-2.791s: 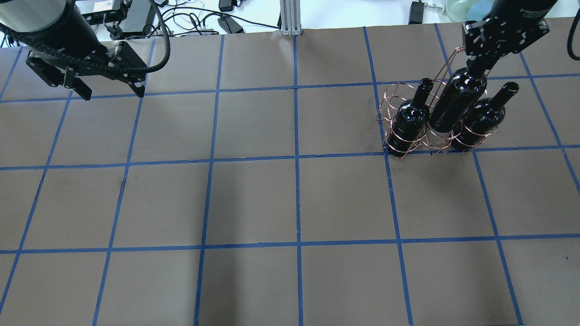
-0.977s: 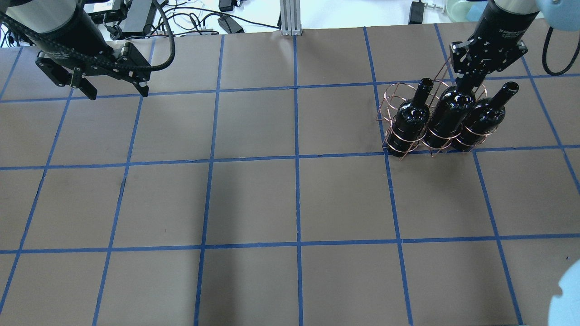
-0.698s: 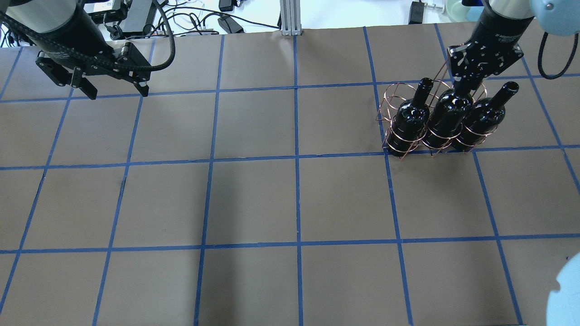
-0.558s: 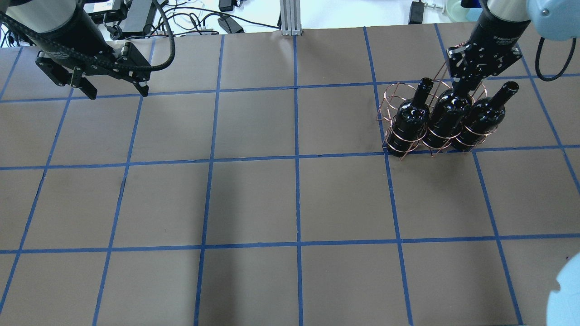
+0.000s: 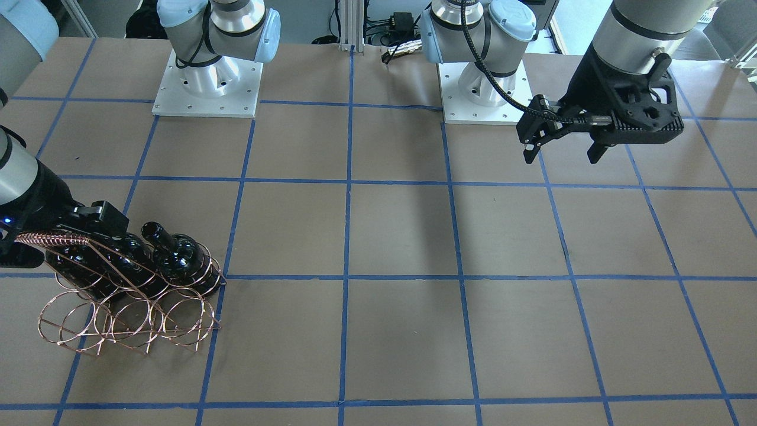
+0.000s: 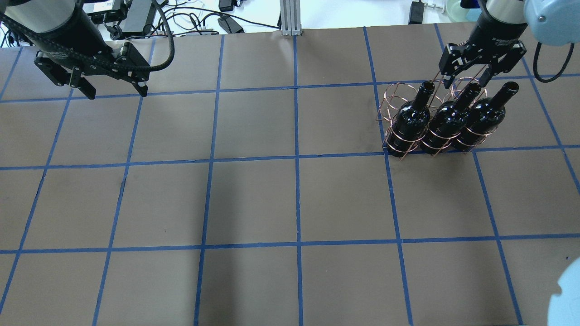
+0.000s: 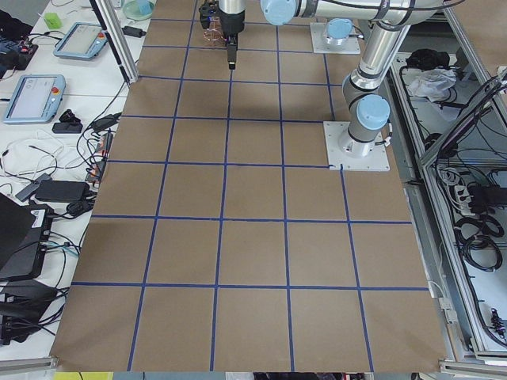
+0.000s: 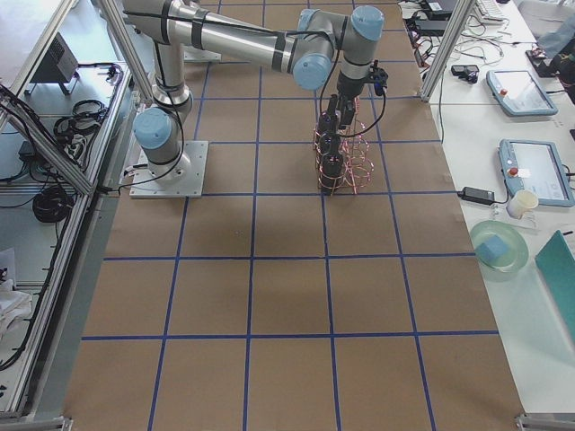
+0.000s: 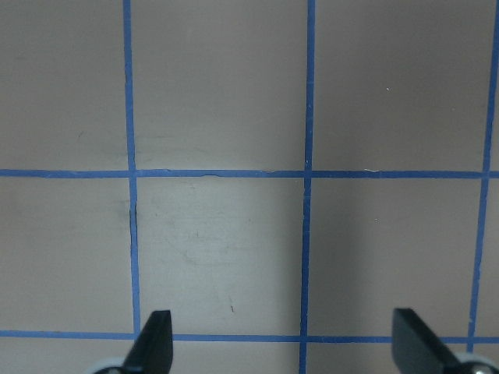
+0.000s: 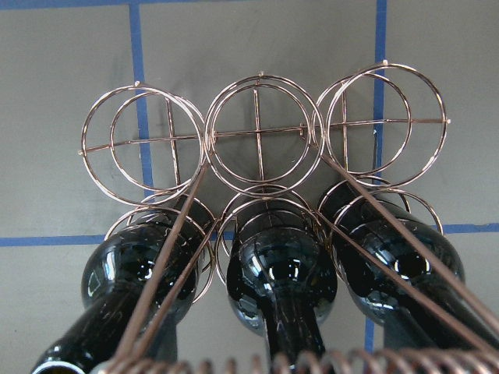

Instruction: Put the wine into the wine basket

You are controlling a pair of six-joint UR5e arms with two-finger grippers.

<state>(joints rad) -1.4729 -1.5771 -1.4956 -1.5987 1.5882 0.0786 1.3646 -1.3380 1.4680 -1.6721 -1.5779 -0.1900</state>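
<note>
Wine (image 6: pixel 446 121): glossy near-black glass with a slim neck, tilted in the middle ring of the wine basket (image 6: pixel 393 96), far right of the table (image 6: pixel 253 199).
Neighbours: left bottle (image 6: pixel 410 118), right bottle (image 6: pixel 482 121).
Right gripper (image 6: pixel 467 83): jaws spread, straddling the wine's mouth.
Left gripper (image 6: pixel 117 93): jaws wide apart, far left.
Right wrist view: second row of three rings.
Front view: wine partly hidden behind the basket wires (image 5: pixel 50 238).

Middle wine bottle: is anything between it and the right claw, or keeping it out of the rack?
Nothing visible does. The middle wine bottle already sits in the centre lower ring of the copper wire rack, between two other bottles. The right claw is open at its neck.
</note>
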